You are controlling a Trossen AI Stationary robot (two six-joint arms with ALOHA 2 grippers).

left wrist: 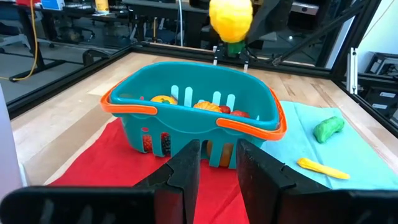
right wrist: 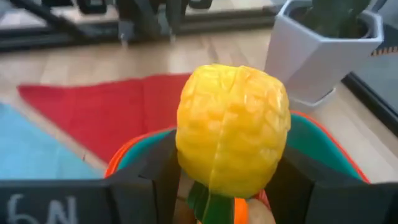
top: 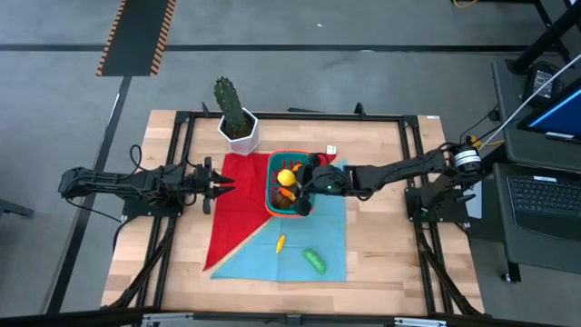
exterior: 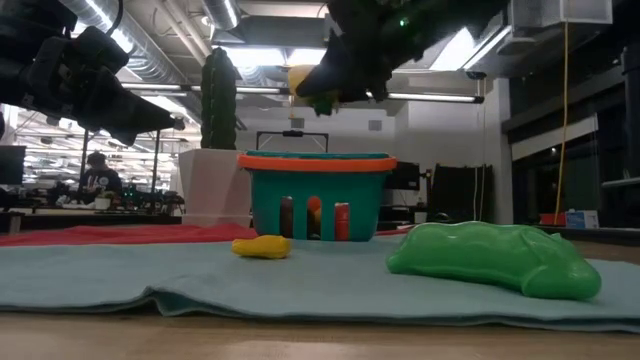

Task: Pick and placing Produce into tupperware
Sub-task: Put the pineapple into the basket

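Right claw [top: 300, 182] grasping bumpy yellow toy pineapple [right wrist: 231, 137], frame centre, above teal orange-rimmed plastic tupperware [left wrist: 186, 118]; left claw [top: 221, 184] released, frame left.

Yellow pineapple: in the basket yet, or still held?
Held. The right gripper grips the pineapple above the basket, clear of its rim.

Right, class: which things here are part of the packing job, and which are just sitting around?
Part of the job: teal tub with produce inside; yellow pineapple held in the right claw above it; banana; green pod.

Just there: cactus in white pot; red cloth; blue cloth; waiting left claw.
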